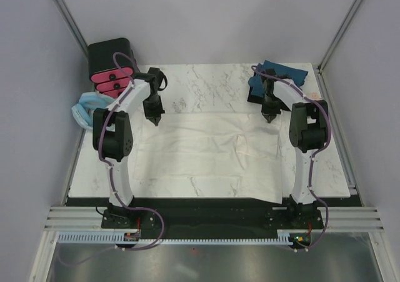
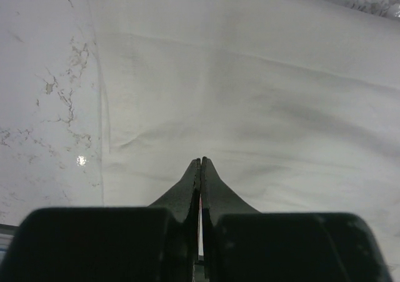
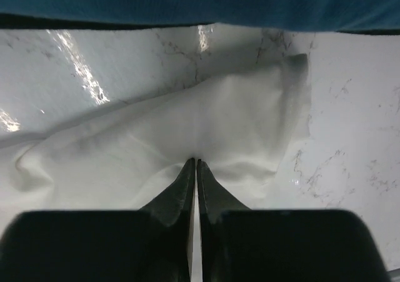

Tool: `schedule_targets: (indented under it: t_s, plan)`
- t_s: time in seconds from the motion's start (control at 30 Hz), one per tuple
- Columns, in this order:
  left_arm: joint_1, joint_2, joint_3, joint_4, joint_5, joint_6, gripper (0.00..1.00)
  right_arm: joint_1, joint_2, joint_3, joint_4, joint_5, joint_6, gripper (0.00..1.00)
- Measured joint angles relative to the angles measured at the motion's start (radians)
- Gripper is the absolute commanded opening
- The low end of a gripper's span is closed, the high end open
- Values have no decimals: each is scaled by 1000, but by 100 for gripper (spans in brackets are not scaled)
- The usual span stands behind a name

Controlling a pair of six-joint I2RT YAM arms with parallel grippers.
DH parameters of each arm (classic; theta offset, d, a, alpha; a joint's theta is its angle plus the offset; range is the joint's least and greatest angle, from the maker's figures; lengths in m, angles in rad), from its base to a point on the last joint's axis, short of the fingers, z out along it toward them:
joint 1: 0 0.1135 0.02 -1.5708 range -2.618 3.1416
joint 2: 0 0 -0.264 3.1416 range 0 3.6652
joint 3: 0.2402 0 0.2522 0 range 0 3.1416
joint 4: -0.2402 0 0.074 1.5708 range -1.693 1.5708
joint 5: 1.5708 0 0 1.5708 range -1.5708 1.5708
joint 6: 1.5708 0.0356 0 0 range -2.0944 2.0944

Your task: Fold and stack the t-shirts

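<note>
The cream-white t-shirt [image 1: 206, 154] lies spread across the middle of the marble table, and it fills most of the left wrist view [image 2: 250, 88]. My left gripper [image 1: 154, 120] is shut over the shirt's far left part; its fingertips [image 2: 201, 162] meet with no cloth bunched between them. My right gripper [image 1: 269, 116] is shut on the shirt's far right corner [image 3: 219, 125], where the cloth puckers at the tips [image 3: 195, 162]. The dark teal-blue t-shirt [image 1: 281, 74] lies crumpled at the far right behind the right gripper, and shows as a band in the right wrist view [image 3: 200, 4].
A black box with pink drawers [image 1: 111, 66] stands at the far left corner. A pale blue padded ring [image 1: 84, 110] lies beside it at the table's left edge. Bare marble [image 1: 212, 85] shows beyond the white shirt. Grey walls enclose the table.
</note>
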Motion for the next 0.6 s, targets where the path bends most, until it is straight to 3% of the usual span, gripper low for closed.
schedule_targets:
  t_s: [0.2, 0.6]
  plan:
    - [-8, 127, 95, -51, -5, 0, 2, 3, 13, -1, -17, 10, -7, 0]
    - [-24, 300, 324, -160, -89, -47, 2, 3, 140, 217, -98, 31, -7, 0]
